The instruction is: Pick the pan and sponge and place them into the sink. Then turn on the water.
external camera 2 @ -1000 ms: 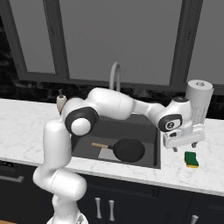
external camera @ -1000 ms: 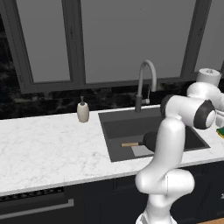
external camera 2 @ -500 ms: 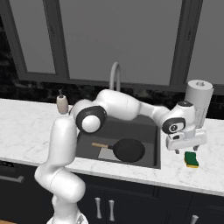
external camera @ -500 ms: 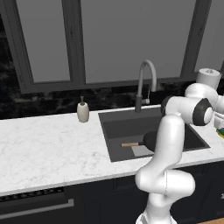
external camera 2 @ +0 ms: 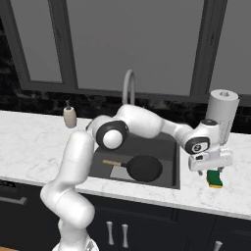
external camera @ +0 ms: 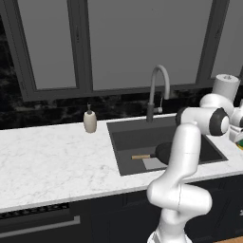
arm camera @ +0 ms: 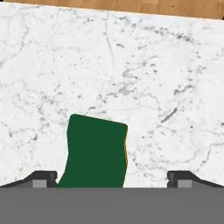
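Note:
The black pan (external camera 2: 143,168) lies on the floor of the dark sink (external camera 2: 169,145), its wooden handle (external camera 2: 112,163) pointing left; the left base view shows the pan (external camera: 162,153) there too. On the marble counter right of the sink rests the green and yellow sponge (external camera 2: 213,178). My gripper (external camera 2: 212,169) hangs just above it, open and pointing down. In the hand view the sponge (arm camera: 96,153) lies between the two fingertips (arm camera: 43,178), closer to the left one, and the gripper (arm camera: 112,180) touches nothing. No stream comes from the faucet (external camera 2: 128,86).
A paper towel roll (external camera 2: 223,115) stands just behind the gripper. At the back left of the counter stands a soap dispenser (external camera 2: 69,116). The counter's front edge (arm camera: 131,9) runs close beyond the sponge in the hand view. My arm arches over the sink.
The hand has dropped lower and slightly right, closer over the sponge. Its jaws have stayed wide. Pan and sponge have not moved.

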